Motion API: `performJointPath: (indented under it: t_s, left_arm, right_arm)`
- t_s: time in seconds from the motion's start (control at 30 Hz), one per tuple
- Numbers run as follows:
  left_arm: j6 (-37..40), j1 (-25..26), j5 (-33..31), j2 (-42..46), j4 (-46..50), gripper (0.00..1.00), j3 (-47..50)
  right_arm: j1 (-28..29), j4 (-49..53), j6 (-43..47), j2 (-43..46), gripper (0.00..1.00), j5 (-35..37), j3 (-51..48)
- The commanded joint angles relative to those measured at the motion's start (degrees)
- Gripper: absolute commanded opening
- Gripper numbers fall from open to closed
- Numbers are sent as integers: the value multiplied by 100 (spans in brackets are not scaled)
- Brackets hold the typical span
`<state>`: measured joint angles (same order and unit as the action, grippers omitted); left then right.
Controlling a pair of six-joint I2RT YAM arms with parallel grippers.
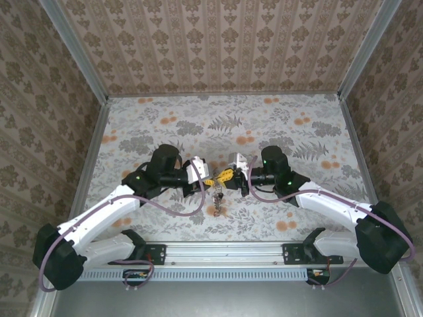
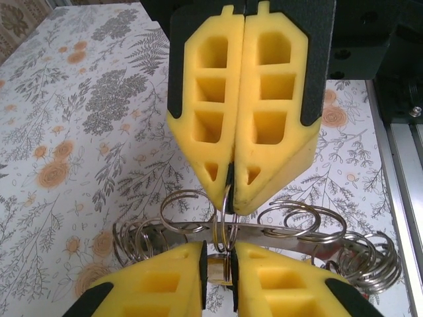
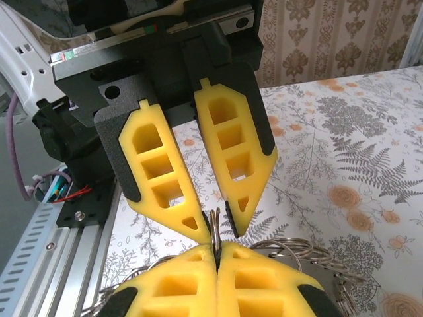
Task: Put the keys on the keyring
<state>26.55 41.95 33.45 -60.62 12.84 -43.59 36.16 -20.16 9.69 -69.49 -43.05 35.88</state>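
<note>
My two grippers meet tip to tip over the middle of the table. My right gripper (image 3: 217,254) (image 2: 230,201) is shut on a small thin metal split ring (image 2: 227,218) (image 3: 214,221). My left gripper (image 2: 219,247) (image 3: 218,228) stands narrowly open around the same ring, with one fingertip (image 3: 198,224) against it and a gap on the other side. The ring hangs on a flat grey metal band (image 2: 297,231) carrying several wire rings; I cannot tell whether this is the keyring. In the top view a small bunch of metal, likely the keys (image 1: 218,201), dangles below the grippers (image 1: 206,177) (image 1: 228,177).
The table (image 1: 277,125) has a floral cover and patterned walls on three sides. An aluminium rail (image 1: 225,251) with the arm bases runs along the near edge. More wire rings (image 2: 370,261) bunch at both ends of the band.
</note>
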Motion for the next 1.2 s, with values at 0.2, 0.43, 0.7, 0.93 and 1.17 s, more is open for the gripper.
performJointPath:
  t_s: [0.2,0.43,0.7,0.93,1.17]
  left_arm:
    - [-200,-10,533,-81,-294,23,-288]
    - [-93,-44,731,-246,-121,5,-395]
    - [-22,-158,841,-196,125,22,-308]
    - [39,-209,892,-301,192,22,-243]
    - [70,-221,871,-330,87,23,-170]
  right_arm:
    - [48,-204,120,76,0,85,-97]
    - [49,-269,129,24,0,120,-107]
    - [49,-240,147,94,0,136,-142]
    - [49,-282,151,25,0,104,-125]
    - [49,-330,156,-37,0,33,-75]
